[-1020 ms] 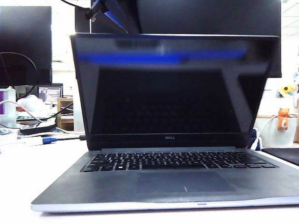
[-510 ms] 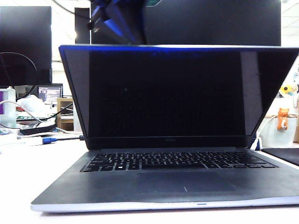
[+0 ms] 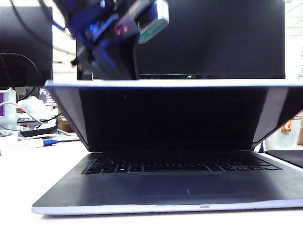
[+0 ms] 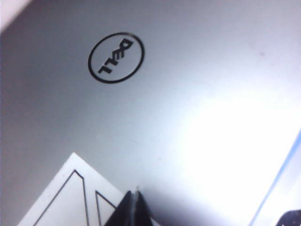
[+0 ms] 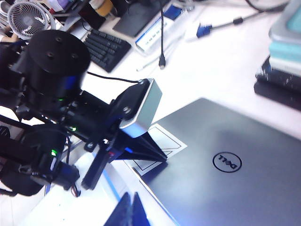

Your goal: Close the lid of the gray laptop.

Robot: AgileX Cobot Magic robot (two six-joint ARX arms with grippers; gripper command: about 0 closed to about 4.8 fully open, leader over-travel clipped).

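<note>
The gray laptop [image 3: 165, 189] sits open in front of the exterior camera, black keyboard and touchpad showing. Its lid [image 3: 170, 113] leans far forward over the keys, so only the thin top edge and the dark screen show. My left gripper [image 3: 113, 73] is shut and presses down on the lid's outer face near the top left corner. In the left wrist view the shut left gripper [image 4: 136, 200] rests by the white sticker [image 4: 66, 197], below the Dell logo [image 4: 116, 57]. My right gripper [image 5: 131, 209] hovers shut above the lid [image 5: 235, 188], holding nothing, looking down on the left gripper [image 5: 160, 154].
A large black monitor [image 3: 213, 38] stands right behind the laptop. Cables and clutter [image 3: 28, 123] lie at the left. The right wrist view shows a black keyboard [image 5: 106, 47], a small fan [image 5: 28, 19] and stacked books [image 5: 282, 61] around the desk.
The lid has swung down from nearly upright to a steep forward lean. My left arm has come down and forward with it, now large at the top left.
</note>
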